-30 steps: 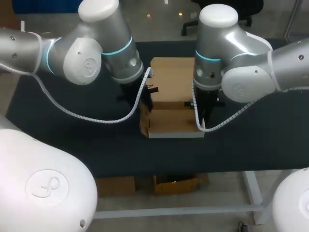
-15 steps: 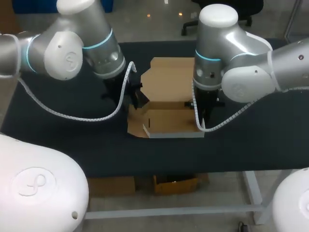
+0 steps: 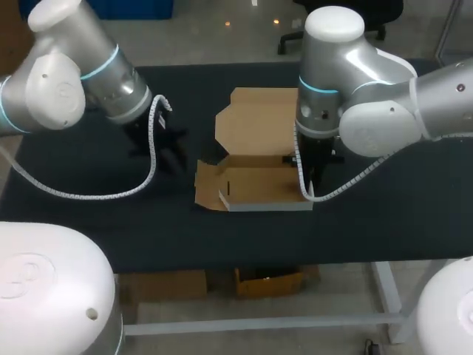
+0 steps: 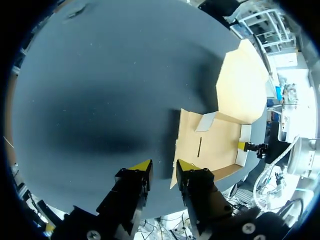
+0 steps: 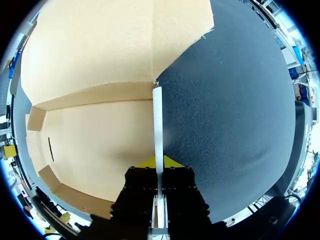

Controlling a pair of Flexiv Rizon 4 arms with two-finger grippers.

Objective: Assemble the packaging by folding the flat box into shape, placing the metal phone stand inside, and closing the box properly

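A brown cardboard box (image 3: 259, 181) lies open in the middle of the dark table, its lid (image 3: 259, 118) flat behind it and its left flap (image 3: 207, 188) spread outward. My right gripper (image 3: 309, 174) stands at the box's right side. In the right wrist view this gripper (image 5: 159, 162) is shut on the thin, white-edged right wall (image 5: 157, 115). My left gripper (image 3: 164, 144) hovers over bare table left of the box. In its own view the left gripper (image 4: 164, 166) is open with nothing between its fingers, the box (image 4: 215, 145) just ahead and to one side. No phone stand shows.
The dark table top (image 3: 89, 214) stretches wide to the left and right of the box. Its front edge (image 3: 295, 259) runs a short way in front of the box. A white coiled cable (image 3: 151, 159) hangs from my left arm above the table.
My left arm has pulled away leftward from the box's left flap, which stood upright and now lies flat outward. The right arm and its grip have not moved.
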